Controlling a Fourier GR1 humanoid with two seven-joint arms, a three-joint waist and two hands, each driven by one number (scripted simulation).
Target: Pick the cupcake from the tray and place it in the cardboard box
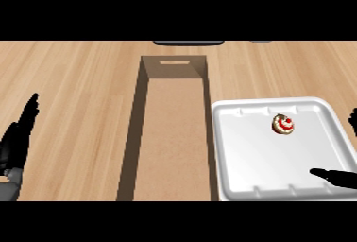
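A small cupcake (284,124) with white and red topping sits in the far part of the white tray (241,156) at the right. The long brown cardboard box (173,137) lies open in the middle of the counter, left of the tray. My right hand (339,178) shows at the lower right over the tray's near right corner, its thumb pointing left, well short of the cupcake; its fingers are straight and hold nothing. My left hand (17,137) rests at the far left edge, fingers straight and pointing up.
The wooden counter (77,75) stretches around box and tray. A dark flat object (188,42) lies at the far edge behind the box, and a grey item (261,41) shows beside it.
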